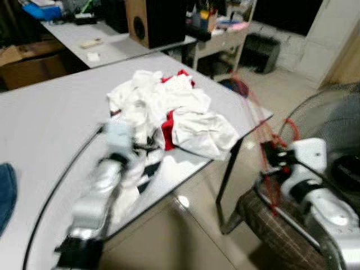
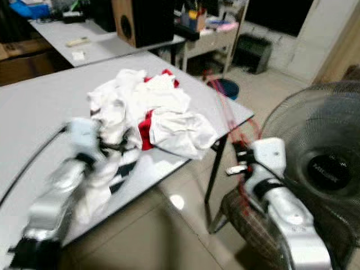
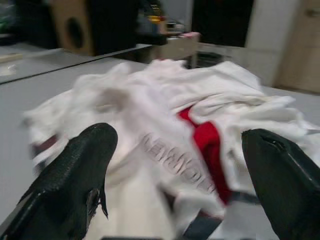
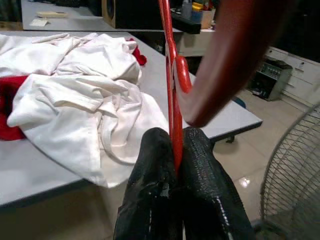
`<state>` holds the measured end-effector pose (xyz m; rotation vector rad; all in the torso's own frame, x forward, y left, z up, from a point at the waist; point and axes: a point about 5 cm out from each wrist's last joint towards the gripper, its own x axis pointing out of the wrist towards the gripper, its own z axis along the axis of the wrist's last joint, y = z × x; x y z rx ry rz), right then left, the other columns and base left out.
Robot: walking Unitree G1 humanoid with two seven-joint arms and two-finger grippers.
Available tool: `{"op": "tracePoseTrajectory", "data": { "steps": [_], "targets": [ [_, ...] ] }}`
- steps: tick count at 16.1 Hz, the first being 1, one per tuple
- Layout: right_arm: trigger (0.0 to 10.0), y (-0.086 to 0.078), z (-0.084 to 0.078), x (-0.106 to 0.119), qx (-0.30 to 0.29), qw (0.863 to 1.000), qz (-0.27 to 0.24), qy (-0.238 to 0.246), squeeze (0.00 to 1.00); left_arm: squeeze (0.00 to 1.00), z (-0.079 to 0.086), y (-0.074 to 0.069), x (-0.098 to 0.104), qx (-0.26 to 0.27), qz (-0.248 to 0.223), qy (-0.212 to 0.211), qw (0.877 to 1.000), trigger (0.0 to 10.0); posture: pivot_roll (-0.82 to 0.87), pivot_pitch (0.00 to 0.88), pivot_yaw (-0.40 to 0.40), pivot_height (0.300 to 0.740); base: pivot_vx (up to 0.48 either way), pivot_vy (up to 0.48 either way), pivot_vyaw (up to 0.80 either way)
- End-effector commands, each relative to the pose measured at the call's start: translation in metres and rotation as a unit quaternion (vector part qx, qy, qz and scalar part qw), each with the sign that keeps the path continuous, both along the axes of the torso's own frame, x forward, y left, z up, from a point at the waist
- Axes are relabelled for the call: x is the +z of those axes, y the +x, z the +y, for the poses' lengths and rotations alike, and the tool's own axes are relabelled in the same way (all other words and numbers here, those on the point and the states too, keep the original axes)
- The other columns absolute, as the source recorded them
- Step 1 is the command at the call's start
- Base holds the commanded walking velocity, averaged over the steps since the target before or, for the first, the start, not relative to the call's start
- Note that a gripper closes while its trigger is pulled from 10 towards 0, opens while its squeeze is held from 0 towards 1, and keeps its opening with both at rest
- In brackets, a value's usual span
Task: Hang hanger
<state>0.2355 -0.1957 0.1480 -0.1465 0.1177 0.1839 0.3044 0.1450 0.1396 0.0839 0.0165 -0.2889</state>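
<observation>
A red hanger [image 4: 170, 75] is pinched between the black fingers [image 4: 200, 165] of my right gripper [image 1: 269, 151]. It is held off the table's right corner, above the tiled floor, and its thin red wire [image 1: 256, 109] runs up past the table edge. A pile of white and red clothes [image 1: 169, 112] lies on the grey table [image 1: 45, 118]. My left gripper [image 3: 180, 140] stands open just in front of the pile, with nothing between its fingers. The left arm [image 1: 101, 191] is blurred over the table's near edge.
A standing fan [image 2: 326, 163] is close by my right arm. A chair with a brown checked seat [image 1: 270, 225] sits on the floor beneath that arm. A speaker [image 1: 152, 19] and a second table [image 1: 107, 45] stand behind. Blue cloth [image 1: 5, 191] lies at the table's left edge.
</observation>
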Motion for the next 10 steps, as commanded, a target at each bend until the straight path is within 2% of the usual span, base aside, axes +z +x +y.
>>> {"op": "tracePoseTrajectory", "data": {
  "steps": [1,2,4,5,6,7,10],
  "targets": [
    [10.0,0.002,0.003,0.005,0.010,1.000,-0.012,0.003,0.00,0.00,0.014,0.002,-0.004,0.015,0.009,0.021,1.000,10.0,-0.15,0.000,-0.036,0.740,0.000,0.000,0.00],
    [10.0,0.002,0.001,0.007,0.011,1.000,-0.014,-0.002,0.00,1.00,0.023,0.018,-0.004,0.003,0.014,0.054,0.998,10.0,-0.16,0.000,-0.033,0.740,0.000,0.000,0.00],
    [10.0,0.002,-0.002,0.009,0.012,1.000,-0.016,-0.007,0.00,1.00,0.028,0.033,-0.002,-0.001,0.016,0.102,0.995,10.0,-0.17,0.000,-0.030,0.740,0.000,0.000,0.00],
    [10.0,0.002,-0.003,0.010,0.011,1.000,-0.016,-0.009,0.00,1.00,0.029,0.042,0.000,-0.001,0.018,0.108,0.994,10.0,-0.17,0.000,-0.028,0.740,0.000,0.000,0.00],
    [10.0,0.001,-0.004,0.011,0.011,1.000,-0.017,-0.011,0.00,0.00,0.027,0.052,0.000,-0.006,0.024,0.097,0.995,10.0,-0.19,0.000,-0.025,0.740,0.000,0.000,0.00],
    [10.0,0.000,-0.005,0.011,0.011,1.000,-0.016,-0.014,0.00,0.00,0.025,0.060,0.001,-0.010,0.032,0.079,0.996,10.0,-0.20,0.000,-0.021,0.740,0.000,0.000,0.00],
    [10.0,-0.002,-0.004,0.012,0.012,1.000,-0.016,-0.017,0.00,0.00,0.023,0.071,0.001,-0.011,0.046,0.058,0.997,10.0,-0.21,0.000,-0.011,0.740,0.000,0.000,0.00]
  ]
}}
